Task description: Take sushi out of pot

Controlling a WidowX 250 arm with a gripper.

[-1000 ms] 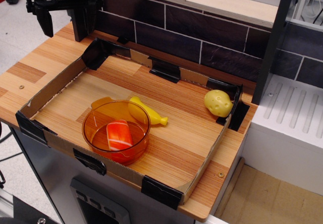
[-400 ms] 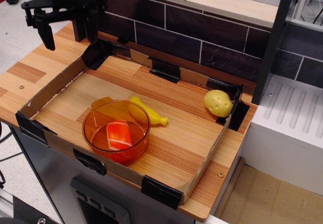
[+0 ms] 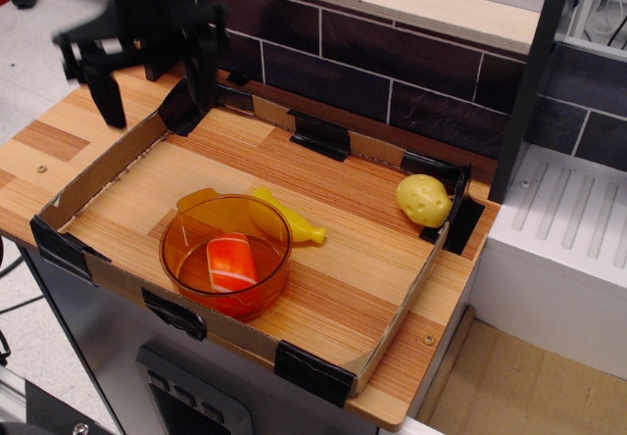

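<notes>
The sushi (image 3: 231,262), orange-red with white stripes, lies inside the translucent orange pot (image 3: 176,234) at the front left of the cardboard tray. My black gripper (image 3: 155,97) hangs above the tray's back left corner, well away from the pot. It is motion-blurred; its two fingers are spread wide with nothing between them.
A yellow banana-like toy (image 3: 294,221) lies just behind the pot, touching its rim. A pale yellow potato-like lump (image 3: 423,200) sits at the tray's right corner. The low cardboard tray wall (image 3: 108,166) rings the wooden board. A dark brick wall (image 3: 392,72) stands behind.
My gripper has moved forward and to the right, from above the back left of the counter toward the tray's back left corner. The sushi, pot and other toys have not moved.
</notes>
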